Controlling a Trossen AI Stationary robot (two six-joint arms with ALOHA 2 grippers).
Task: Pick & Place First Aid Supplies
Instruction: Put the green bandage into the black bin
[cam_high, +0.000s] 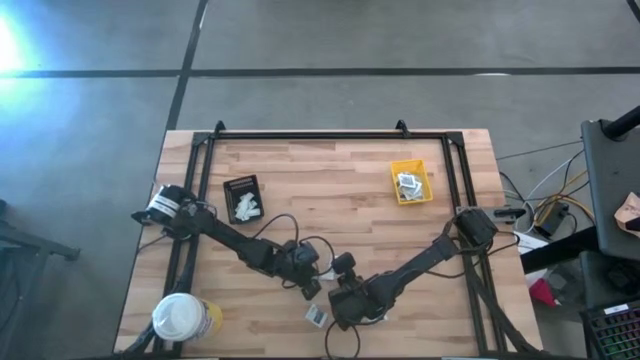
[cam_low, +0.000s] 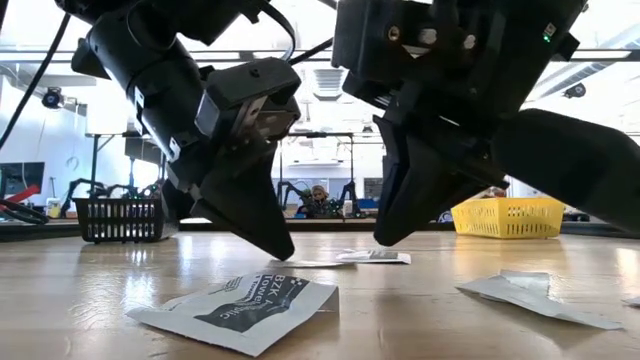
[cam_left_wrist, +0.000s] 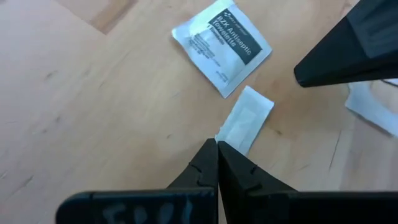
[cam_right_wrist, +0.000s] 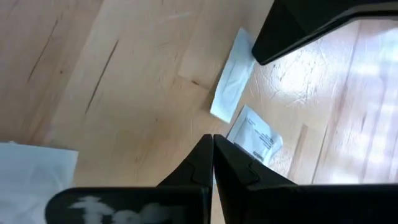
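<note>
My two grippers meet near the table's front middle. My left gripper (cam_left_wrist: 217, 144) is shut on a narrow pale strip (cam_left_wrist: 247, 118). My right gripper (cam_right_wrist: 212, 138) is shut just beside it, its tips next to a white packet (cam_right_wrist: 256, 138) on the wood. A packet with a dark printed centre (cam_left_wrist: 221, 42) lies flat in front of them, nearer the table's front edge (cam_low: 240, 310). Another white packet (cam_low: 530, 290) lies to the right. A packet with a dark centre (cam_low: 375, 257) lies flat beyond the fingertips. My left gripper pinches the strip's near end (cam_left_wrist: 222, 137) at its fingertips, coming slanting down from the table's left. The strip runs on away from the fingers, low over the wood; whether its far end (cam_left_wrist: 261, 102) rests there I cannot tell. My right gripper's finger hides the white packet's edge (cam_right_wrist: 233, 134). Whether the fingers touch or hold it I cannot tell.
A small yellow bin (cam_high: 410, 182) with packets stands at the far right, and a black tray (cam_high: 243, 197) with packets at the far left. A white-lidded yellow tub (cam_high: 182, 318) sits at the near left corner. A black rail (cam_high: 330, 135) frames the table.
</note>
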